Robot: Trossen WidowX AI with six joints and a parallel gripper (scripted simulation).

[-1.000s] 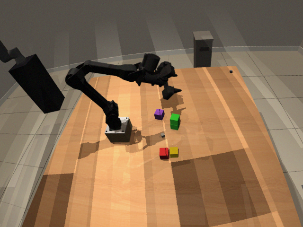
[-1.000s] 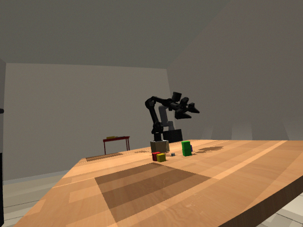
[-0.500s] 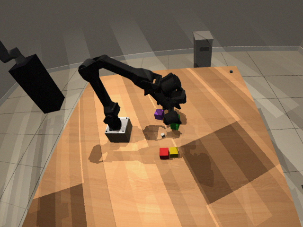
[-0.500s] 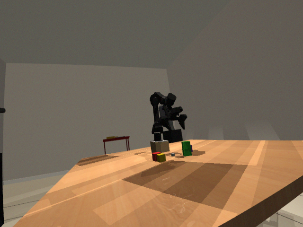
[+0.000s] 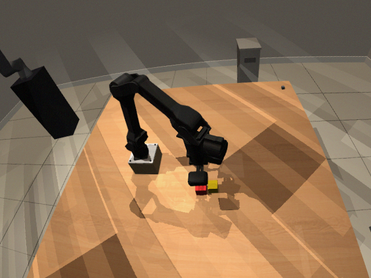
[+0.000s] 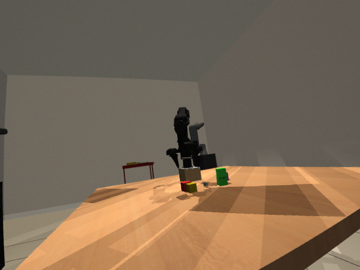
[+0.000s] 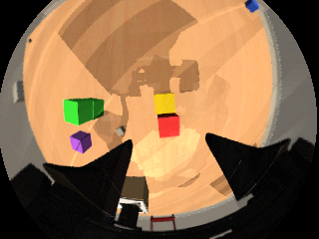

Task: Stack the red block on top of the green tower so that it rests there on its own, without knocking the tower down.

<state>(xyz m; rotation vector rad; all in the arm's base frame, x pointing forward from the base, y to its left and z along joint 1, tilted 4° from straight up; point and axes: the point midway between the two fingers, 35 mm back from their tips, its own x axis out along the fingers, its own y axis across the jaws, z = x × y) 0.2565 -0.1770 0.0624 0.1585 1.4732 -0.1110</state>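
So in the wrist view – left to right – the green tower point(image 7: 83, 111), purple block point(image 7: 80, 141) and red block point(image 7: 167, 125) showed; from the top the arm hid the tower. The gripper point(image 7: 169, 159) hung wide open, empty, above the red block – beside the yellow block point(image 7: 165, 103).

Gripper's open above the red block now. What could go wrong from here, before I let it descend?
1. The small yellow cube sits touching the small red cube, so a finger of the open black gripper may strike or drag it.
2. The red cube lies ahead of the fingertips in the wrist view, so a straight descent might miss it.
3. Later, the two-block green tower could be knocked over during placement.
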